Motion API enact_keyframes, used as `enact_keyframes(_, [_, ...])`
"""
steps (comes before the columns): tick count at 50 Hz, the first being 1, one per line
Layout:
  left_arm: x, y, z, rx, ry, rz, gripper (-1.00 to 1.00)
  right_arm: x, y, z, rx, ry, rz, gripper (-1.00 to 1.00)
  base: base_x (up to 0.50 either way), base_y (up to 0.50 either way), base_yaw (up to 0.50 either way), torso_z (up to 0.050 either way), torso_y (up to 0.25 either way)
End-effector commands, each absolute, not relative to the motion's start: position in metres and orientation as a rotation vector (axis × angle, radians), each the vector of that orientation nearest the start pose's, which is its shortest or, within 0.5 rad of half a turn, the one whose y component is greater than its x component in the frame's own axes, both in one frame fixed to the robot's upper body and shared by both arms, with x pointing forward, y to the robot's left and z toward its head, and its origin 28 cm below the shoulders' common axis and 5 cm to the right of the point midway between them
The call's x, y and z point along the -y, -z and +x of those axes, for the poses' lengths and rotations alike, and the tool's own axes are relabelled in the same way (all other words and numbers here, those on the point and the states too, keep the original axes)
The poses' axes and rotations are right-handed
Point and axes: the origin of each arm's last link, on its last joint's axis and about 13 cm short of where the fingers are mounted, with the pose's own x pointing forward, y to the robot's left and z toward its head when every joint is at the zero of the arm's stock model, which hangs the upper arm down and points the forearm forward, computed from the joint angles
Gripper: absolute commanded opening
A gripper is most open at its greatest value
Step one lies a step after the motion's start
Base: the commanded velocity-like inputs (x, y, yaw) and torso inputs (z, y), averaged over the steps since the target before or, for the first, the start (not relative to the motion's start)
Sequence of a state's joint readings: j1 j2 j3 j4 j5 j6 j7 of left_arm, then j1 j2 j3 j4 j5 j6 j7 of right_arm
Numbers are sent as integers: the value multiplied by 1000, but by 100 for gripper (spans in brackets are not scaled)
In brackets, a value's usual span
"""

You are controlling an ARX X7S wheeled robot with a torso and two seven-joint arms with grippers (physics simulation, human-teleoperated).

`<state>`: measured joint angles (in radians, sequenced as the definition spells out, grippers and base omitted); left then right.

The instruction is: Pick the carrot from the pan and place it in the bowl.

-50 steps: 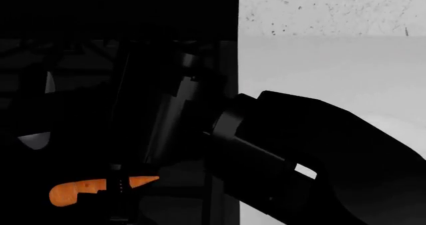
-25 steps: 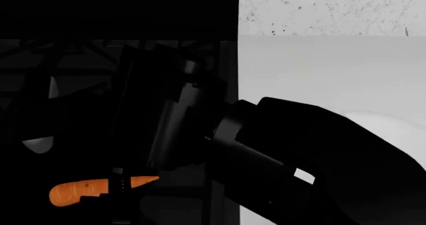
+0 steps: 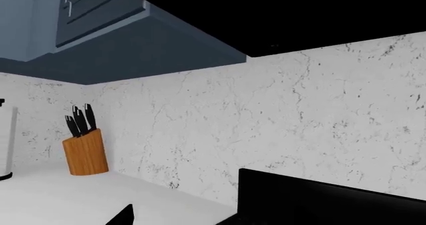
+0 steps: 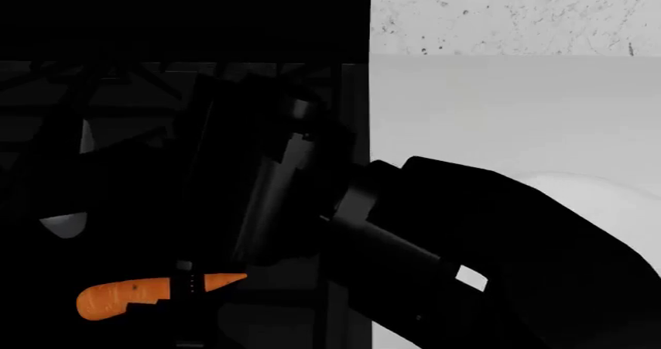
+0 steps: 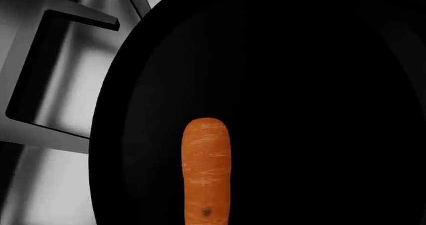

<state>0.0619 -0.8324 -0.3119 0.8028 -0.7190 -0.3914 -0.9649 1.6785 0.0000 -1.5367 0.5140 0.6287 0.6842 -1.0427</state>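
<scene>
The carrot [image 4: 119,299] lies bright orange at the lower left of the head view. In the right wrist view the carrot [image 5: 206,170] rests lengthwise on the black pan [image 5: 300,85] and runs off the frame edge towards the gripper. My right arm reaches in from the lower right. The right gripper [image 4: 184,287] is at the carrot, with one dark finger crossing its thin half; its fingers do not stand out against the black. The white bowl [image 4: 609,202] shows partly behind my right arm. My left gripper [image 3: 176,222] is open and empty, facing the wall.
Black stove grates [image 5: 60,45] lie beside the pan. A shiny metal patch [image 4: 62,225] shows to the left of the arm. White counter [image 4: 496,109] lies right of the stove. A knife block [image 3: 85,150] stands by the marble backsplash [image 3: 280,125].
My right arm has shifted slightly, and more of the white bowl shows behind it. The carrot stays at the same place in the head view.
</scene>
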Motion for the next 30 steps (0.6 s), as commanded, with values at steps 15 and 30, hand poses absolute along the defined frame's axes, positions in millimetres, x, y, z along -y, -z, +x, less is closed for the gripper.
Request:
enact_keyframes(15, [-316, -198, 170, 412, -669, 93, 100, -28, -274, 379, -630, -1492, -1056, 100, 0, 0, 0, -1, 0])
enact_keyframes(30, [-317, -193, 172, 401, -674, 89, 100, -28, -267, 380, -637, -1496, -1038, 100, 0, 0, 0, -1, 0])
